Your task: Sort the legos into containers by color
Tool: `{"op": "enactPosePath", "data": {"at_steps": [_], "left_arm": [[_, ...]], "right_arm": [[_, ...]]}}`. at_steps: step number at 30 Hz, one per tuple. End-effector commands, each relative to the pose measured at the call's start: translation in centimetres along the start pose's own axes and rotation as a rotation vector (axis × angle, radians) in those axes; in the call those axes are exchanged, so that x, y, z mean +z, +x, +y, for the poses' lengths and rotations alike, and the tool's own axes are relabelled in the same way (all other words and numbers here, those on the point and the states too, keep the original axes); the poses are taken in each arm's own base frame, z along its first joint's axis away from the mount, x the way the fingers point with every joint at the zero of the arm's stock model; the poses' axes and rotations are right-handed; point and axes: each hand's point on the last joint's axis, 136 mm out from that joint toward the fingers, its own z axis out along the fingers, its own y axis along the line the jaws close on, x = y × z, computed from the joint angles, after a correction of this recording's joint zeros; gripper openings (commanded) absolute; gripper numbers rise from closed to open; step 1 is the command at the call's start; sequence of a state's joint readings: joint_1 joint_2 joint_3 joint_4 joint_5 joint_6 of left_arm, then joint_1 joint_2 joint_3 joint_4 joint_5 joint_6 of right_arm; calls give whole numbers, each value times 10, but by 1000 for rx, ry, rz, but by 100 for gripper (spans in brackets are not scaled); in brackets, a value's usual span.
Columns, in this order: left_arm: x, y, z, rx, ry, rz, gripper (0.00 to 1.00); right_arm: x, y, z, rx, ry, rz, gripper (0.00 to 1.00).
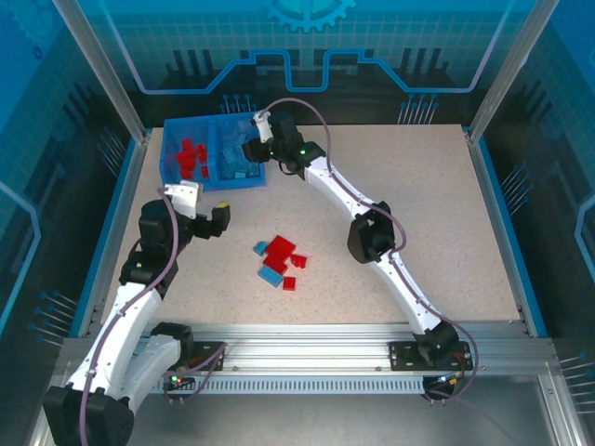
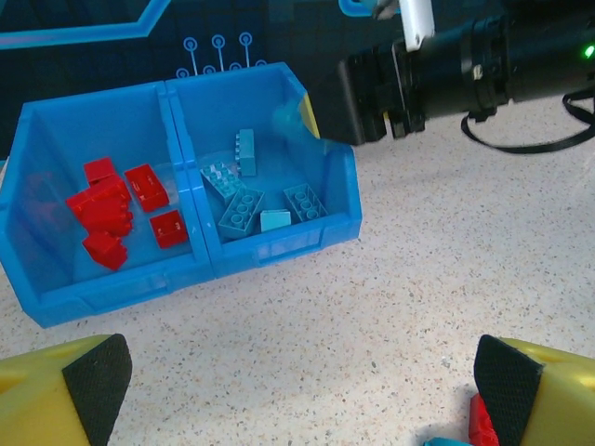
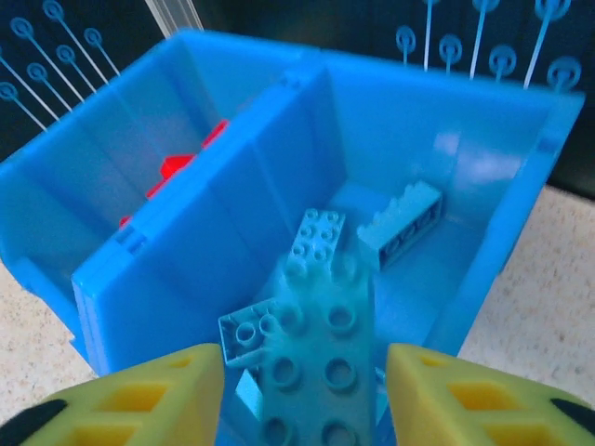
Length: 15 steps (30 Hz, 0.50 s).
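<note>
Brick, light blue, lies lengthwise between right gripper's parted jaws above bin's right compartment, apparently loose; left gripper gapes

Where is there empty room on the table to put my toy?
The widest bare patch is speckled tabletop between the white right arm and the table's right edge. A smaller strip lies between the loose pile of red and light blue plastic bricks and the near rail. It's crowded far left, around the blue rectangular plastic bin and the left hand.
</note>
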<state>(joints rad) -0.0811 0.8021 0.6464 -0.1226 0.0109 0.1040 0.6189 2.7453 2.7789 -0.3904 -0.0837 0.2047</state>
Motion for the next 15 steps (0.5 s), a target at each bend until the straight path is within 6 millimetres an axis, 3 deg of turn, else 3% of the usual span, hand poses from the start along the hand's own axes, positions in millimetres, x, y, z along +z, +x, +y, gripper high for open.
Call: {"op": "enactPosePath", "data": {"at_steps": [1,5,7,11,15], "left_arm": [[-1,-11,5,-13,-24,-11,99],[1,-8,7,-13,-30,9,99],[3,-5,9,-13,-43,21,99],[7,0,13,-37,-64,58,99],[16,8,7,-132,-33,184,99]], "right_arm": [[-31,-66,9,-25,-24,-162,58],[-58,-87,21,-31,-58,-158,52],[-85,-99,36,-38,-107,-132,51],[-129,-92,51,-28,-165,-9,55],[-188,-76,59,-39,-183,44,60]]}}
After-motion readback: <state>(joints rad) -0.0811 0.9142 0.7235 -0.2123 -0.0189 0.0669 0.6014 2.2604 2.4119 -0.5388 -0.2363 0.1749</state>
